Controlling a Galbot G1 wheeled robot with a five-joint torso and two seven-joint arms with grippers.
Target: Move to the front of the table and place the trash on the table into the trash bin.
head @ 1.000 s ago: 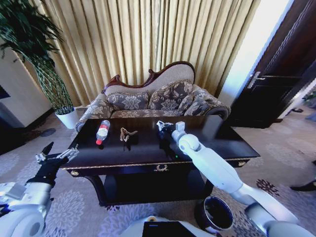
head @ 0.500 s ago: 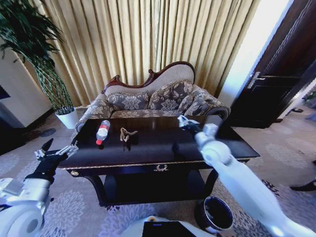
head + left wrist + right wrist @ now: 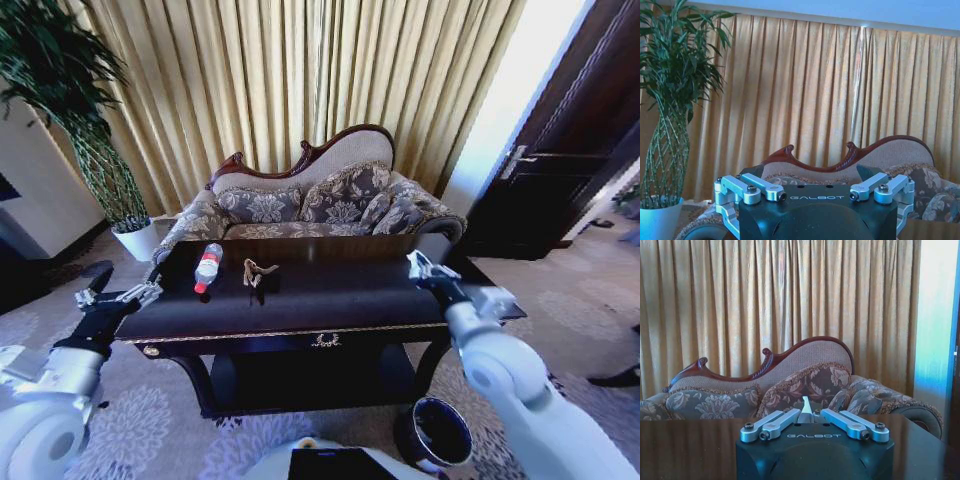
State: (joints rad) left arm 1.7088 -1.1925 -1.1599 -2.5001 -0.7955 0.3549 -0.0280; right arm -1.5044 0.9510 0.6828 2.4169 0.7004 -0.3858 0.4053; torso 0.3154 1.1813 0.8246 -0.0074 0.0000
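Hovering right gripper [image 3: 420,268] shut on white scrap | left gripper [image 3: 118,297] open

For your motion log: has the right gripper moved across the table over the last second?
Yes. The right gripper has swung toward the robot's right, from above the table's middle near the gold emblem to the right end.

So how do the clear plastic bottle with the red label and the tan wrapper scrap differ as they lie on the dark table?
The clear plastic bottle with the red label is longer and lies flat on its side; the tan wrapper scrap is smaller, crumpled and irregular. The bottle lies nearer the table's left end, the scrap nearer its middle. Both rest untouched on the dark glossy wooden table, apart from each other and from either gripper.
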